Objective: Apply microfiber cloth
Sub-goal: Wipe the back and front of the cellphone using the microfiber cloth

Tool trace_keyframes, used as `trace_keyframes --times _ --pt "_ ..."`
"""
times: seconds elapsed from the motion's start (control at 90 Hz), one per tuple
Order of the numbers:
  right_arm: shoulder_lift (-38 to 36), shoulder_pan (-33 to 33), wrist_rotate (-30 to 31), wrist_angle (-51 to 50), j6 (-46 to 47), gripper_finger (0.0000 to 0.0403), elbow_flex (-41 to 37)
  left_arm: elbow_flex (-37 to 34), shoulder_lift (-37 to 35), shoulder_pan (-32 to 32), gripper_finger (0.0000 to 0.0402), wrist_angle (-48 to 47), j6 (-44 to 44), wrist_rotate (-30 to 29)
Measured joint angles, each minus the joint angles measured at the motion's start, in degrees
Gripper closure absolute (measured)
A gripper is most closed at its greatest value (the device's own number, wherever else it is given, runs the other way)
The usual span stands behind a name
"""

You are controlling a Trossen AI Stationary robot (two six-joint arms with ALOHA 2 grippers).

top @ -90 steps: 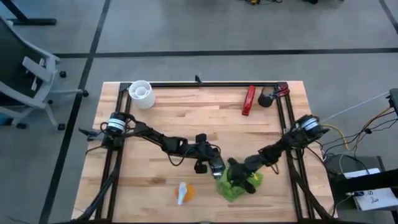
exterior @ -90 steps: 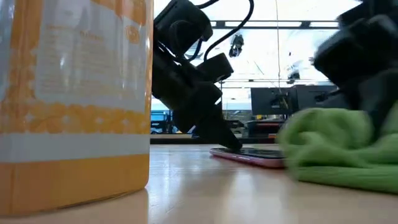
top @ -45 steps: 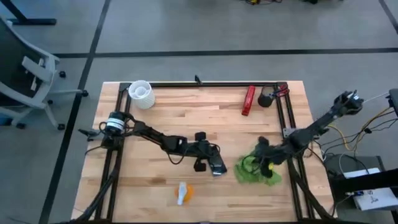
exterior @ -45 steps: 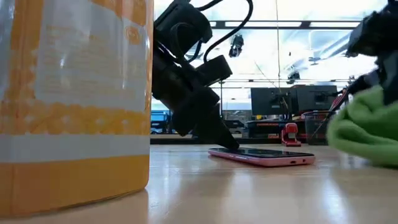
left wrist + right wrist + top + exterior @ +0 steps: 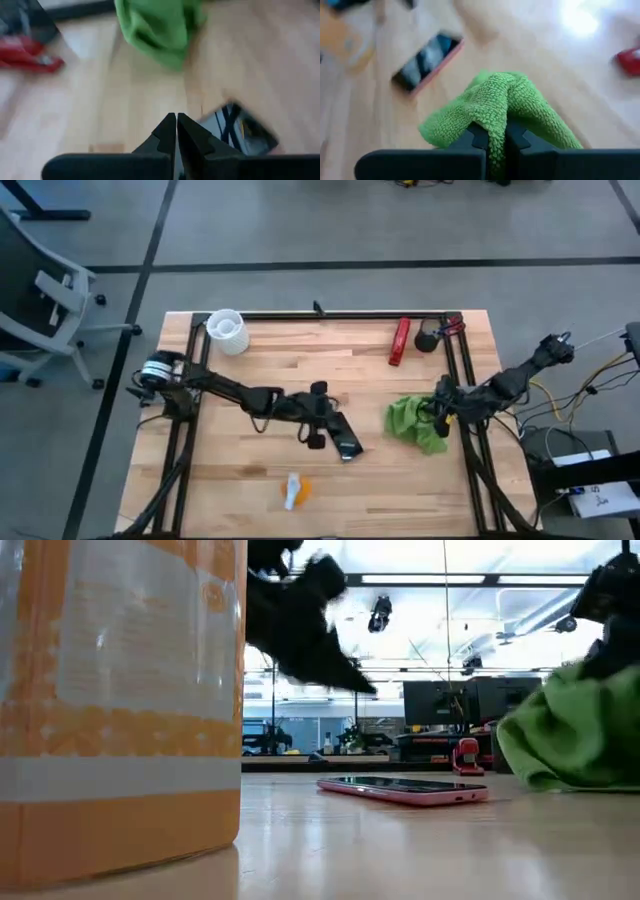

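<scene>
Since a second ago the right gripper (image 5: 437,416) has dragged the microfiber cloth (image 5: 413,422) off the phone (image 5: 345,442) and out toward the right side of the table (image 5: 350,370), so the two now lie well apart with bare wood between them. The left gripper (image 5: 322,434), which was pressing its tip on the phone, has lifted clear; in the low view it hangs above the table, and the pink-edged phone lies flat with nothing touching it.

In the right wrist view we see our fingers clamped on a raised fold of the lime-green cloth, the rest draping down onto the wood. From above, the cloth sits bunched beside the right rail of the frame. In the left wrist view the left fingers are pressed together on nothing, with the phone just past them and the cloth farther off.

The orange-and-white spray bottle (image 5: 293,489) stands near the front edge, apart from everything.

We judge the wipe stroke over, or a fresh pass pending: with the cloth off the screen and the holding arm up, we would have to bring the cloth back onto the phone to apply it again.
</scene>
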Motion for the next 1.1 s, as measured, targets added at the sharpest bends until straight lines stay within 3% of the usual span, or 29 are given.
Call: trace_keyframes --times 0.2,0.433,0.633,0.789,0.967,1.1 --pt "0.0 -0.2 4.2 6.4 -3.9 0.0403 -0.5 -10.4 -9.8 1.4 0.0401 12.1 -0.3 0.0" --pt "-1.6 -3.2 2.3 12.0 -9.7 0.0403 -2.9 -21.6 -18.7 2.3 0.0401 22.5 -2.5 0.9" --pt "-3.6 -13.9 -9.3 23.1 -22.5 0.0403 -4.2 -27.0 -24.1 2.6 0.0401 25.0 -3.8 2.0" --pt "-7.9 -21.9 -13.5 18.2 -25.6 0.0403 -4.3 -29.6 -27.4 2.8 0.0401 25.0 -5.3 2.0" --pt "-17.6 -21.8 -12.3 16.5 -27.1 0.0403 -5.5 -33.4 -31.3 2.7 0.0401 25.1 -7.7 2.0" --pt "-17.2 -21.0 -12.2 19.2 -30.8 0.0403 -6.8 -35.9 -34.2 2.7 0.0401 25.1 -8.6 2.1"
